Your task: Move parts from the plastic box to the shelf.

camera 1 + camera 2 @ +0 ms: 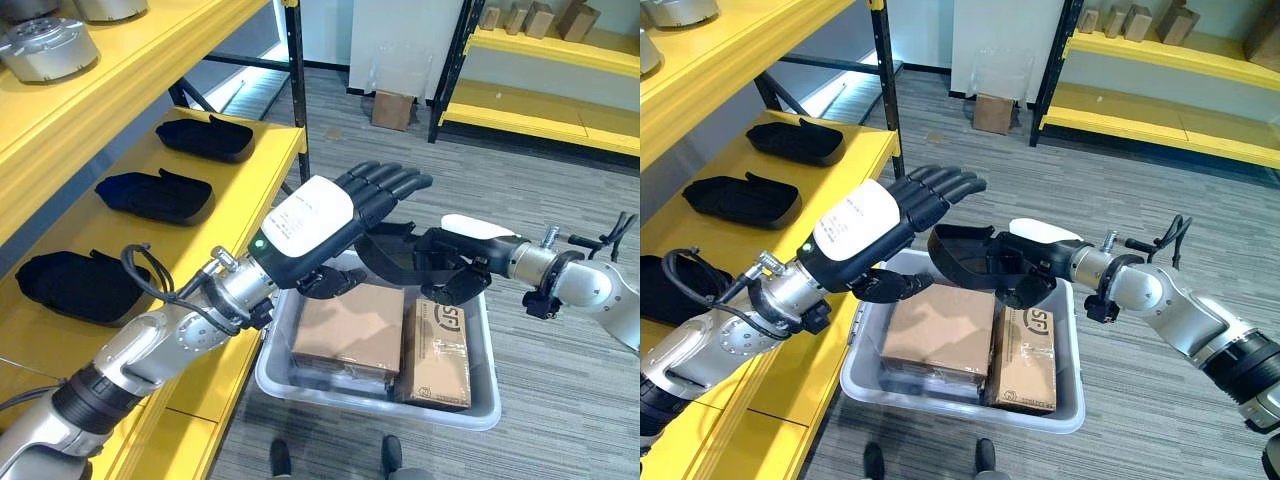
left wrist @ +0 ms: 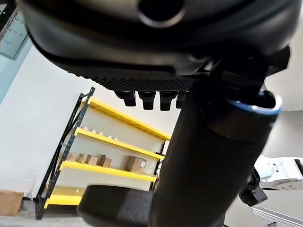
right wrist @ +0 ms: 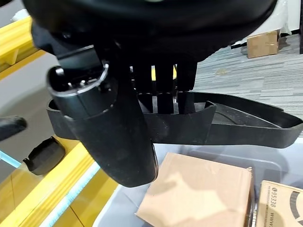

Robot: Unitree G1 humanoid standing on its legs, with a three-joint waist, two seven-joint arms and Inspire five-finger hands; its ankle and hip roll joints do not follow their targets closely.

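Left eye view: a grey plastic box [image 1: 470, 405] sits on the carpet beside a yellow shelf [image 1: 245, 195]. In the box lie two cardboard boxes, a plain one [image 1: 345, 328] on the shelf side and a printed one [image 1: 437, 350] on the far side; its print is not read here. The left hand [image 1: 345, 215] hovers above the box's shelf-side rim, fingers straight and spread, holding nothing. Three black trays [image 1: 155, 195] lie in a row on the shelf.

Right eye view: the right hand [image 1: 1025, 262] is above the box's far rim, pinching a black tray [image 1: 960, 252] between thumb and fingers. The tray is in the air, clear of the box. A second yellow rack [image 1: 1160, 80] stands well beyond the box.

Left wrist view: the left hand's fingers [image 2: 147, 98] are extended, nothing between them and the thumb.

Right wrist view: the fingers [image 3: 163, 78] curl over the tray's rim, thumb [image 3: 109, 127] on the other side; the box's cardboard contents lie below.
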